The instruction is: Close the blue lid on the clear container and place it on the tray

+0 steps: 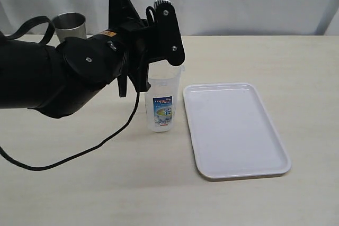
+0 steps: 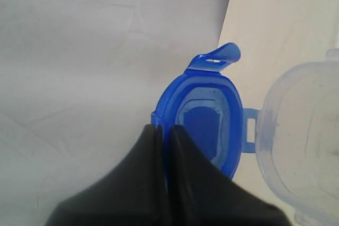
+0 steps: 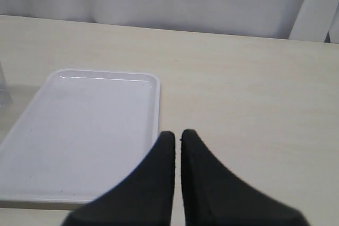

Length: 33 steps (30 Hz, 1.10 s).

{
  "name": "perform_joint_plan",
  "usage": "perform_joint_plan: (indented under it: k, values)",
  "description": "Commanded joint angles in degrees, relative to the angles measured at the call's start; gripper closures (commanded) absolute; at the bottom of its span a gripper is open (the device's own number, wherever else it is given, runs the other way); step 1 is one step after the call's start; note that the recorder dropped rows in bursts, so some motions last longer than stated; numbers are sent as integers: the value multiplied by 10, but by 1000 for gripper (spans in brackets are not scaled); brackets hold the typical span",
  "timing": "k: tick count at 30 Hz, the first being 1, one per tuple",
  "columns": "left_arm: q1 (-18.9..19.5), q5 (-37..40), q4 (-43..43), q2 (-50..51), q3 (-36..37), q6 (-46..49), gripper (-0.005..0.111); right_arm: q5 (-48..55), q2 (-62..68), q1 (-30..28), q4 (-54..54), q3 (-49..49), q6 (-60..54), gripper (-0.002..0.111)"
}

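Your left gripper [image 2: 165, 128] has its fingers squeezed tight together. They pinch the near edge of the blue lid [image 2: 204, 123]. The lid sticks out just past the fingertips, and its inside faces back along the fingers toward the wrist. One flap of the lid points away from the fingers. Another flap touches the rim of the clear container [image 2: 302, 146]. The container's open mouth sits right beside the lid, off to one side of the fingertips. The container stands upright on the table [image 1: 265, 51], just beside the tray [image 1: 235, 130] but not on it.

Your right gripper [image 3: 175, 134] has its fingers shut tight too, and there is nothing between them. The tray's rim lies just ahead of those fingertips, a little off to one side.
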Motion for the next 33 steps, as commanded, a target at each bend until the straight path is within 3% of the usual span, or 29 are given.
perform_joint_plan:
  k: [1,17,33]
  values:
    - [-3,1,20,-1,0,16,107,-2,-3,2,0,2,-2,104]
    - [-3,29,46,-1,0,16,107,-2,-3,2,0,2,-2,104]
    - [-26,-32,37,-1,0,18,107,-2,-3,2,0,2,-2,104]
